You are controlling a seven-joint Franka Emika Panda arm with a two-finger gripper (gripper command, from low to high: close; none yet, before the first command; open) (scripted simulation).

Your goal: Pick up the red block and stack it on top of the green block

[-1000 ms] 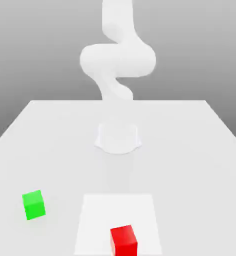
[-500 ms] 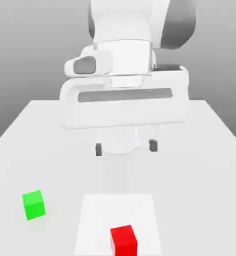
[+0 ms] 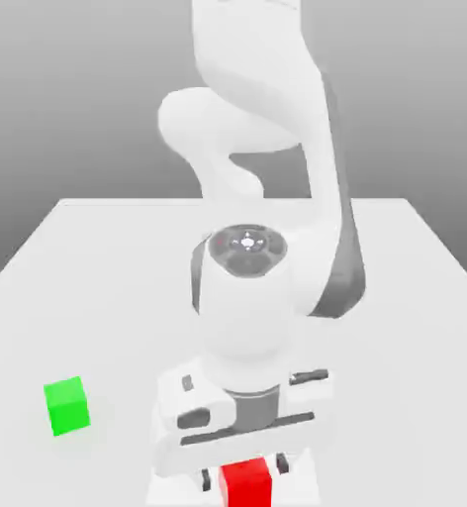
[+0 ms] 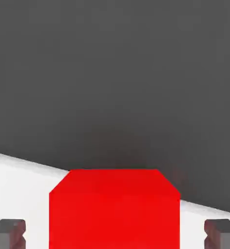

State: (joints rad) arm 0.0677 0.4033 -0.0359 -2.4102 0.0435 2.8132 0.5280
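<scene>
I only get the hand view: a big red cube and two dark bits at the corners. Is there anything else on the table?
Observer: Yes, the green block sits on the table, off toward the exterior view's left of the red block.
Visitor: Are the two touching?
Observer: No, bare table lies between them.
Visitor: And those dark bits?
Observer: They are the fingertips of the end effector, standing apart on either side of the red block, with the white arm above.
</scene>
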